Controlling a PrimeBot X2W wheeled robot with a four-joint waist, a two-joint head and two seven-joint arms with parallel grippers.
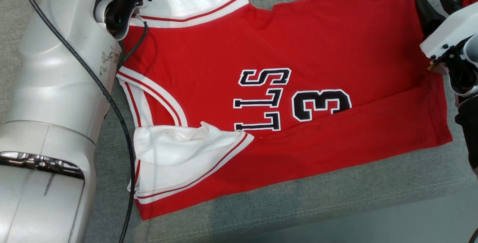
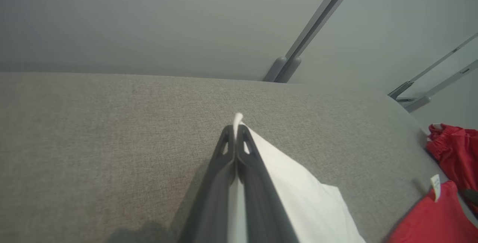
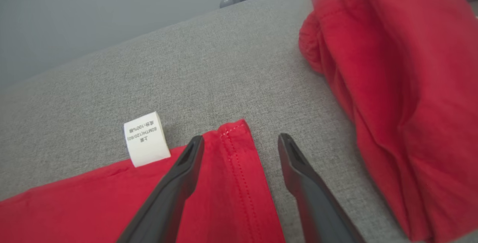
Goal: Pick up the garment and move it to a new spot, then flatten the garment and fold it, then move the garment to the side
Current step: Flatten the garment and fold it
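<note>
Left pincer (image 2: 235,131) is clamped tight on a thin white fold of the jersey (image 1: 298,45); in the left wrist view I see white cloth poking out just past the tips. Right pincer (image 3: 241,144) is spread wide, gripping nothing: one finger over the red hem corner, the other over the bare grey surface (image 3: 224,60) just beside it. On my head view the jersey lies mostly flat across the grey surface, red side up, with the near long edge folded up against the black "3" and lettering. White lining (image 1: 175,153) is bunched at the near left corner, more white at the far left by the left wrist. White care label (image 3: 145,140) sticks out from the far edge, close to the right pincer's fingers. Second red garment (image 3: 396,86) sits crumpled past the jersey's right end, apart from it. Black cable (image 1: 112,101) runs along the left arm and over the jersey's left edge
</note>
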